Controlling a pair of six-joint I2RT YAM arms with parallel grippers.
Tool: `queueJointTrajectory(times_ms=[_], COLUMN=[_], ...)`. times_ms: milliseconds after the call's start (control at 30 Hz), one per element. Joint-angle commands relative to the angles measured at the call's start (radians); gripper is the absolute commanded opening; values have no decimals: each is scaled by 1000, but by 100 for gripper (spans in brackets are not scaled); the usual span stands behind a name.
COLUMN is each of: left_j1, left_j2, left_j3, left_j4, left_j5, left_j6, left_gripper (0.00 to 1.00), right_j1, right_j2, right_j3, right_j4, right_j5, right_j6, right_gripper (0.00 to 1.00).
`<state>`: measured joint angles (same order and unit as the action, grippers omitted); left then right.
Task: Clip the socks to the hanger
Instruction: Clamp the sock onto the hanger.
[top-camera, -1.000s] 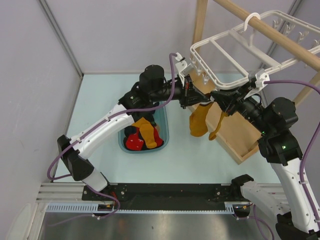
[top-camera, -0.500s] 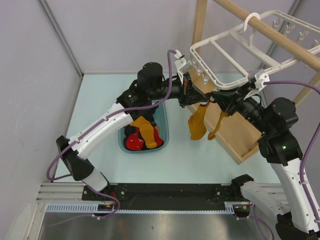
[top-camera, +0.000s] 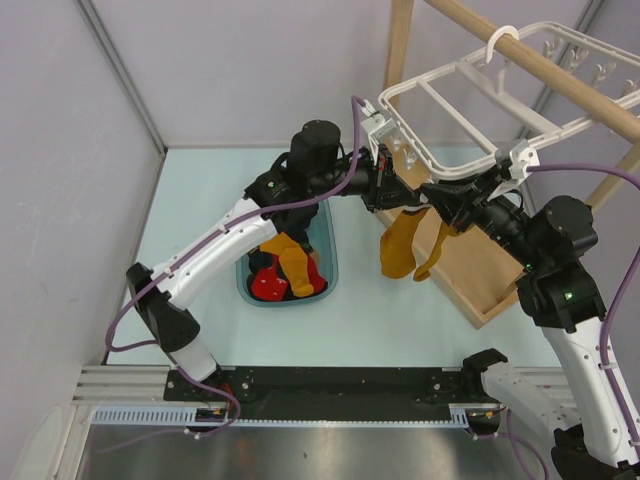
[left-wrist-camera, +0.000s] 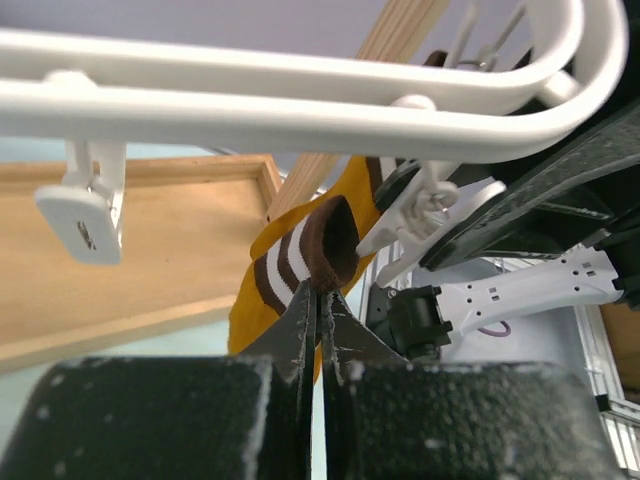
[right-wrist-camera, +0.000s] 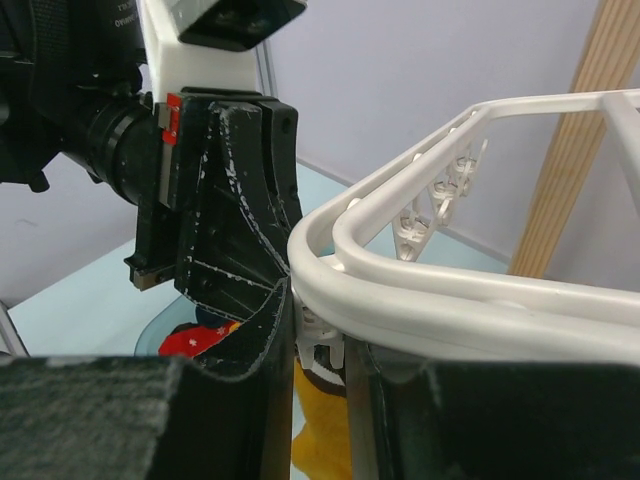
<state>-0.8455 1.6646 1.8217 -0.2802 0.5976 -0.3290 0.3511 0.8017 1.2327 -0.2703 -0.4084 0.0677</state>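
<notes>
Lavender walls close in a pale blue-green worktop (top-camera: 200, 250) in the top view. The white hanger (top-camera: 408, 140) hooks over a wooden rod (top-camera: 570, 74) at 1 o'clock and runs out of frame on the right. Both arms crowd under its near corner, so the clips there are hard to pick out. The left end effector (top-camera: 385, 190) and right end effector (top-camera: 432, 195) face each other. A mustard sock (top-camera: 398, 245) hangs between them above the worktop, its cuff hidden. A narrower mustard strip dangles on its 3 o'clock side; whether that is a second sock I cannot tell. A translucent blue tub (top-camera: 333, 255) of red, yellow and dark fabric sits at the sock's 9 o'clock, and a wooden tray (top-camera: 480, 270) at its 3 o'clock.

From the left wrist, the left end effector's fingers are pressed fully together, pinching the edge of the sock's dark, white-striped cuff. Mustard fabric falls behind them and is cut off. A clip (left-wrist-camera: 425, 215) at the cuff's 3 o'clock sits between the right end effector's black fingers. A free clip (left-wrist-camera: 85, 215) dangles from the rail at 9 o'clock.

From the right wrist, the right end effector's fingers stand narrowly apart, closed on that clip just under the hanger's rounded corner. Only a sliver of mustard shows at 6 o'clock. The left arm's black wrist fills 10 o'clock.
</notes>
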Motion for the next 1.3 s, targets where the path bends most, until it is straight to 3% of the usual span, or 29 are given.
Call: queueJointTrajectory(times_ms=[0, 1267], left_j1=[10, 31], left_j2=[-5, -32], left_j3=[51, 70], left_j4=[-28, 12], left_j5=[-13, 77], left_j6=[-60, -168], left_gripper=[0, 0], right_j1=[17, 19], right_j2=[-15, -4], right_j3=[28, 28], right_j4=[-40, -50], right_j5=[-115, -152], right_j6=[-26, -88], right_gripper=[0, 0])
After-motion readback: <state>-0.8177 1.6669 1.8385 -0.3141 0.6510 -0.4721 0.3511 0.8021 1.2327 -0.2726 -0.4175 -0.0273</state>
